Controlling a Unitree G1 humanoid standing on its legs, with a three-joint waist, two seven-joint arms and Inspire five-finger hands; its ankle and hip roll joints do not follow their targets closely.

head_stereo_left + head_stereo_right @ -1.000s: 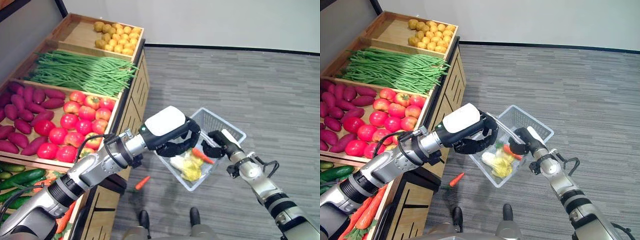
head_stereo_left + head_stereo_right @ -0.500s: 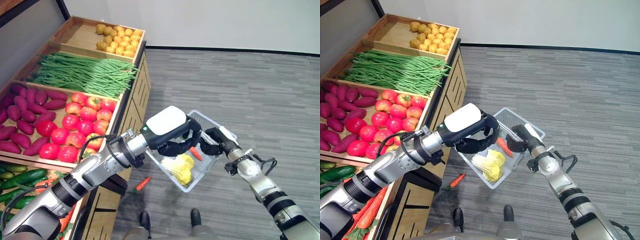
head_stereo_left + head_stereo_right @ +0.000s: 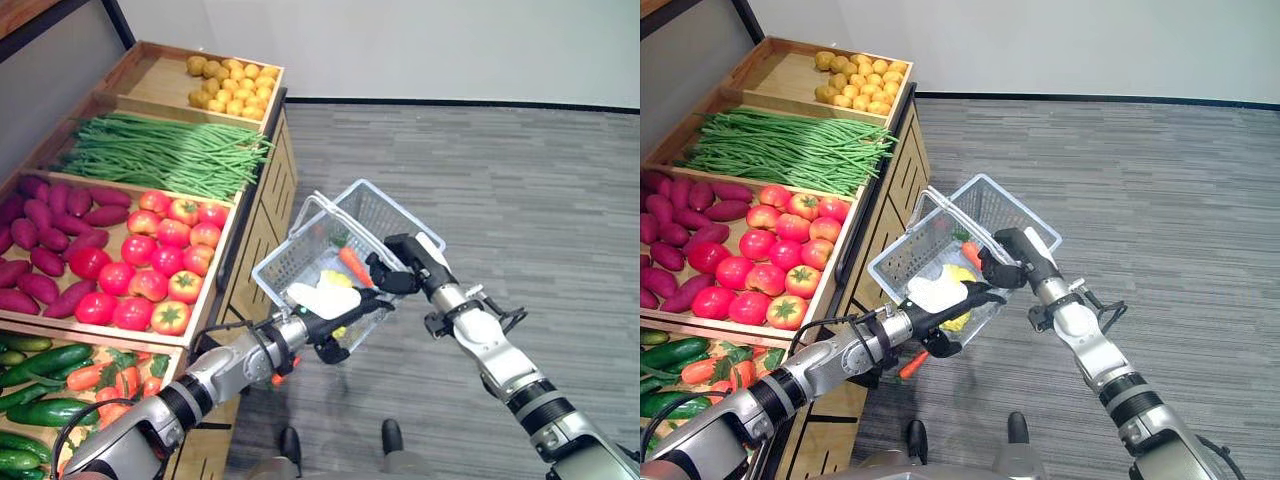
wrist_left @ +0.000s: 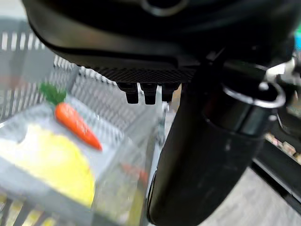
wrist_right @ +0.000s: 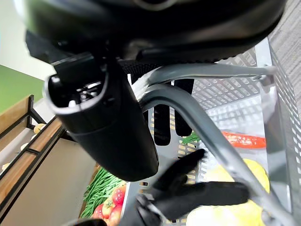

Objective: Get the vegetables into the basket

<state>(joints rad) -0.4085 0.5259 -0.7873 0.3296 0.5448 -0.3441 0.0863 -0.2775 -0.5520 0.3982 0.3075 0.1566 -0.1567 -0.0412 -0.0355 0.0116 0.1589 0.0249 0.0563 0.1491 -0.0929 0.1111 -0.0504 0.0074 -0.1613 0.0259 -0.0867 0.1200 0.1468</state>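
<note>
A white mesh basket (image 3: 292,262) hangs tilted beside the produce shelf, its mouth turned toward me. My right hand (image 3: 402,268) is shut on the basket's grey handle (image 5: 207,129). Inside lie a carrot (image 3: 352,266) and a pale yellow vegetable (image 4: 56,162). My left hand (image 3: 322,318), with its white back cover, reaches up from below with fingers (image 5: 207,193) straight against the basket's lower near side. Another carrot (image 3: 912,362) lies on the floor under my left arm.
The wooden shelf on the left holds potatoes (image 3: 225,85), green beans (image 3: 165,150), tomatoes (image 3: 160,265) and purple sweet potatoes (image 3: 50,240), with cucumbers (image 3: 40,410) and carrots (image 3: 95,375) in the lowest bin. Grey carpet (image 3: 520,180) stretches to the right.
The right hand has swung the basket up and left toward the shelf, tilting it. The left hand has dropped from above the basket to its lower near side.
</note>
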